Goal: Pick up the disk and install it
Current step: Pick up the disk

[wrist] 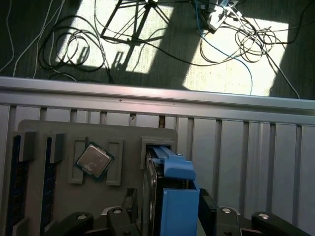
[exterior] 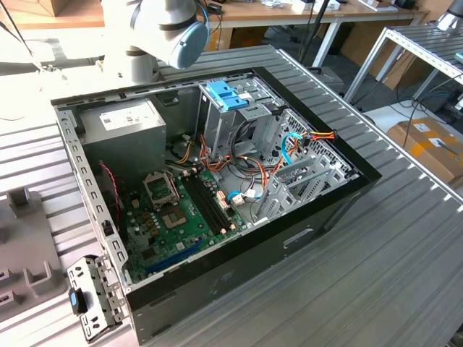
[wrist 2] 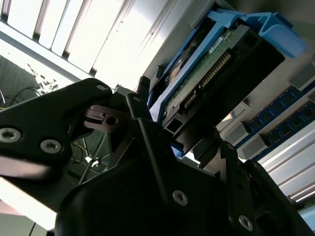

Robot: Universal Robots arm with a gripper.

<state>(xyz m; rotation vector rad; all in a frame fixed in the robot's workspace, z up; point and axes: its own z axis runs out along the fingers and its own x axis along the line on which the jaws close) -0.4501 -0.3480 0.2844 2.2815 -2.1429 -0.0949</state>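
The tool (wrist: 170, 209) has its open fingers on both sides of the disk (wrist: 176, 194), the disk is standing on edge at a slot of the grey holder (wrist: 64, 132) on the desk (wrist: 246, 147), and installing it into the open computer case (exterior: 325, 195) is not yet done.

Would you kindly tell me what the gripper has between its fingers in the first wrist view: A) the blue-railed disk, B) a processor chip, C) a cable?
A: the gripper has yet to clamp the disk, which stands on edge between its fingers; the processor chip lies apart in the grey holder.
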